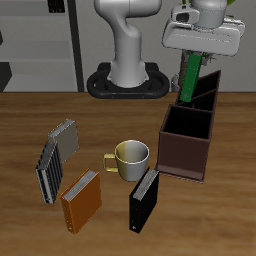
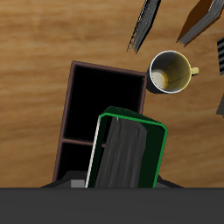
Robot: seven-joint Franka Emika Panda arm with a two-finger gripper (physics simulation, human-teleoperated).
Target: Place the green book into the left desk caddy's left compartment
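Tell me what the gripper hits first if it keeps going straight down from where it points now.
Likely the left desk caddy. The gripper points down with the green book upright in its jaws, and the book's lower end is at the caddy's opening, so the book meets it first. Which compartment is unclear.

front overhead table view, downward wrist view, both showing mug (image 1: 131, 157)

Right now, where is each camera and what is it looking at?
Exterior view: in front and above, facing the robot's base behind the table; shows the arm and gripper holding the green book upright over the left desk caddy.
Wrist view: on the gripper, looking down at the book.
Both show the mug and reddish-brown box.
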